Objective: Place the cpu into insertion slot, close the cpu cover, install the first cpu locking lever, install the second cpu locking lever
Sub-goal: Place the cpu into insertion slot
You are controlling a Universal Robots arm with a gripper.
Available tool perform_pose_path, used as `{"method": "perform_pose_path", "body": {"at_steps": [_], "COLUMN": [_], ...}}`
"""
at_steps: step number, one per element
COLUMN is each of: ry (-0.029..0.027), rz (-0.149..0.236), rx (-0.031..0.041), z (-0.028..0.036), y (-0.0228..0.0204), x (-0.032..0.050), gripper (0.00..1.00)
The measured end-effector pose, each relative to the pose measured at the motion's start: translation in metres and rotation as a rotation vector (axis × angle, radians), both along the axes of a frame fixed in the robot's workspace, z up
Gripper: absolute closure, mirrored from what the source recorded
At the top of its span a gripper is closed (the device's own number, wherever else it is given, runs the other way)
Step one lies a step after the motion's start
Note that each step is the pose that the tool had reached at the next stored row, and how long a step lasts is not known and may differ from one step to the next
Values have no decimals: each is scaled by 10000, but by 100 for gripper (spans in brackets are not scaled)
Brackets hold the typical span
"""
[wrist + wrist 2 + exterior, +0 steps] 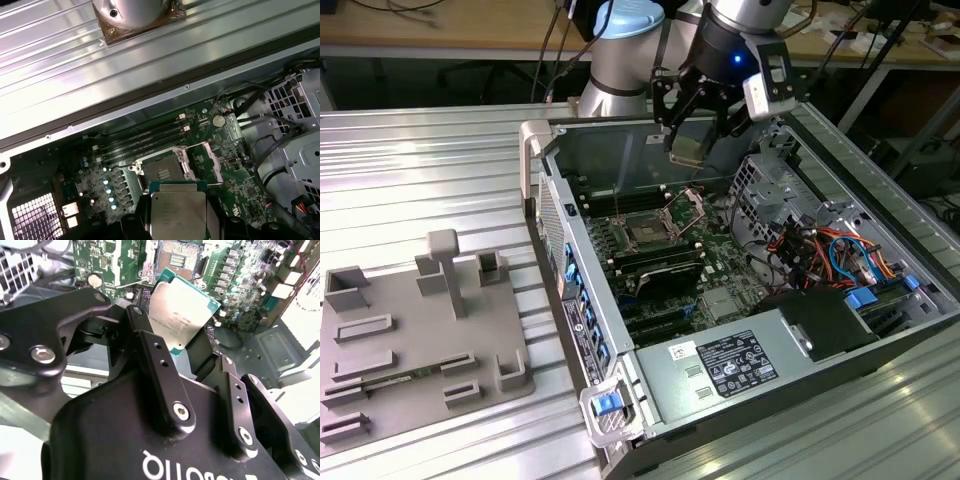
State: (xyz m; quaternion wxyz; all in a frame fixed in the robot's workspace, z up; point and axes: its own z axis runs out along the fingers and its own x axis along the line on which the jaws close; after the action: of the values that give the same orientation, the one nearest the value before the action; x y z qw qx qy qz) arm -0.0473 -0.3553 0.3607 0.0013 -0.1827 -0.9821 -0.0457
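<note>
My gripper (688, 138) hangs over the open computer case, shut on the cpu (687, 147), a small flat square chip. In the second wrist view the cpu (181, 315) shows its silvery top and green edge, pinched between the black fingers (150, 352). Below it on the green motherboard, the insertion slot (647, 232) lies bare, with a dark centre and silver rim. The cpu cover (687, 208) stands swung up beside it. In the first wrist view the cpu (178, 212) hovers just short of the insertion slot (162, 172), and the cpu cover (204, 160) is tipped open.
The case wall (575, 300) rings the motherboard. Black memory slots (655, 265) run beside the socket, and a pale heatsink (720, 305) sits nearer the power supply (740, 365). Cables (820, 250) and a drive cage (770, 180) crowd the exterior view's right. A grey fixture tray (410, 340) lies at its left.
</note>
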Motion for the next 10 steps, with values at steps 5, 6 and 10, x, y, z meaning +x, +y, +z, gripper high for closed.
{"method": "perform_pose_path", "body": {"at_steps": [5,6,10], "ry": [0,0,0], "rz": [-817,-948,-1513], "rx": [0,-1,0], "z": [-18,-21,-33], "y": [0,0,0], "x": [0,0,0], "gripper": [46,46,46]}}
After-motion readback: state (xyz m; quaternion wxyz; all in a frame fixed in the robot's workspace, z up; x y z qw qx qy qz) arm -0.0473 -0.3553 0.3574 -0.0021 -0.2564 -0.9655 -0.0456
